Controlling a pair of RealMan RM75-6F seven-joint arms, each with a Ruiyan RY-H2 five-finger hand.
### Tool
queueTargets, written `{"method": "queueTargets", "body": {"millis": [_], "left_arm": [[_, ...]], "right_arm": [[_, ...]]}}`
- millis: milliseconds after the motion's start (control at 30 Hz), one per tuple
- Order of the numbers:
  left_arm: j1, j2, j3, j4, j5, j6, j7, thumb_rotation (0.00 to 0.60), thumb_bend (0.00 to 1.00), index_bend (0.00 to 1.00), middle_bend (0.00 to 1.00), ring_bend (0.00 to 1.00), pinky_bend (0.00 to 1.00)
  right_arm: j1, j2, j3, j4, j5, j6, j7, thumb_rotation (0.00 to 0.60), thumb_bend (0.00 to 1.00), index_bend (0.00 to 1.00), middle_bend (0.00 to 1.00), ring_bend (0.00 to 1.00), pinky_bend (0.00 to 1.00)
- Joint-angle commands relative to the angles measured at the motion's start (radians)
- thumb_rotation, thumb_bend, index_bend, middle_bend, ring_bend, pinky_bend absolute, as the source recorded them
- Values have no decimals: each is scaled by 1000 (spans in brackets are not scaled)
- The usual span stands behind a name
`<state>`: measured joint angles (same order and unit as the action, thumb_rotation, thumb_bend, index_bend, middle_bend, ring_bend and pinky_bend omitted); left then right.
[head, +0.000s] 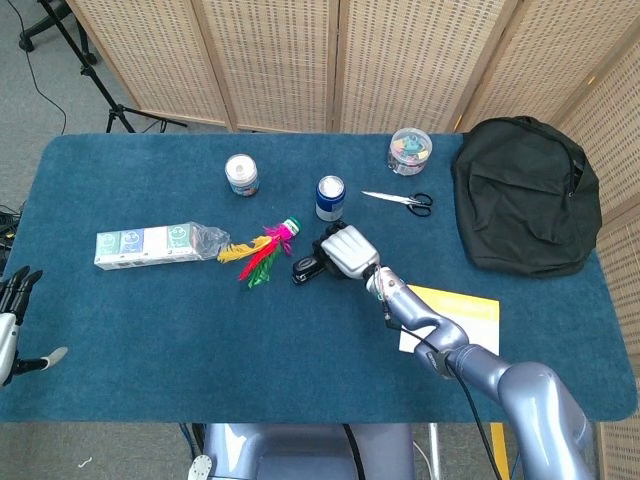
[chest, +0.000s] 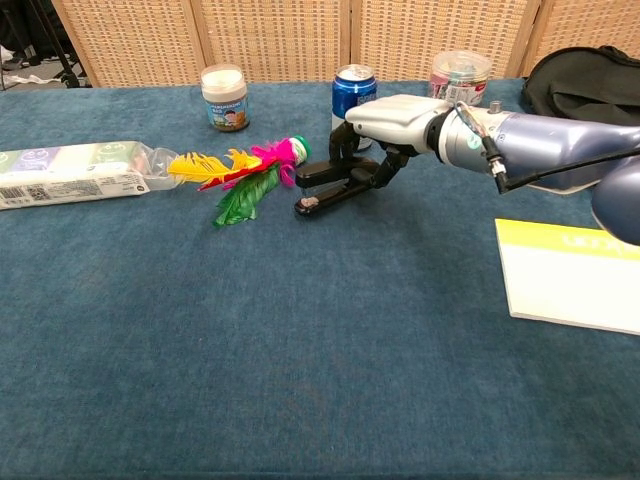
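My right hand wraps its fingers around the black plastic stapler (beside a bright feathered shuttlecock) on the blue cloth surface.

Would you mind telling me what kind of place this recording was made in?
Probably a lab or studio set up for robot trials: a blue-covered table fenced by wicker screens, a tripod and cables on the grey floor, and assorted props such as a stapler held by the right hand.
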<state>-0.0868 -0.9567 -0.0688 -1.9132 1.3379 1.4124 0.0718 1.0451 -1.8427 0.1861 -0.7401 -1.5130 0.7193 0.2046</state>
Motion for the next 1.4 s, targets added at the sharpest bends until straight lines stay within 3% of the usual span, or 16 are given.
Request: {"method": "queueTargets", "body": {"millis": [33, 267, 433, 800, 1000, 1400], "left_arm": [[1, 1, 3, -1, 7, 2, -3, 600, 0, 0, 0, 0, 0], [1, 4, 11, -3, 19, -2, -9, 600, 0, 0, 0, 0, 0], [0, 6, 17, -5, 26, -6, -11, 600, 0, 0, 0, 0, 0], [-4, 3, 40, -7, 69, -20, -3, 600, 0, 0, 0, 0, 0], [-4, 4, 53, -18, 103, -16, 10, 600, 0, 0, 0, 0, 0], [6, -1, 70, -29, 130, -2, 26, 600, 0, 0, 0, 0, 0]], "right_arm": [[-9, 11, -3, -13, 5, 24, -2, 600, 712, 572, 496, 279, 184], [-78, 125, 4, -154, 8, 163, -24, 600, 749, 576, 501, 285, 188], [-169, 246, -26, -286, -3, 273, -67, 600, 758, 577, 501, 286, 188], [-408, 467, -200, -464, -109, 519, -139, 600, 764, 576, 488, 288, 189], [-533, 486, -289, -421, -143, 614, -120, 600, 765, 577, 484, 288, 189], [-635, 380, -322, -214, -155, 661, -28, 600, 766, 577, 472, 288, 189]]}}
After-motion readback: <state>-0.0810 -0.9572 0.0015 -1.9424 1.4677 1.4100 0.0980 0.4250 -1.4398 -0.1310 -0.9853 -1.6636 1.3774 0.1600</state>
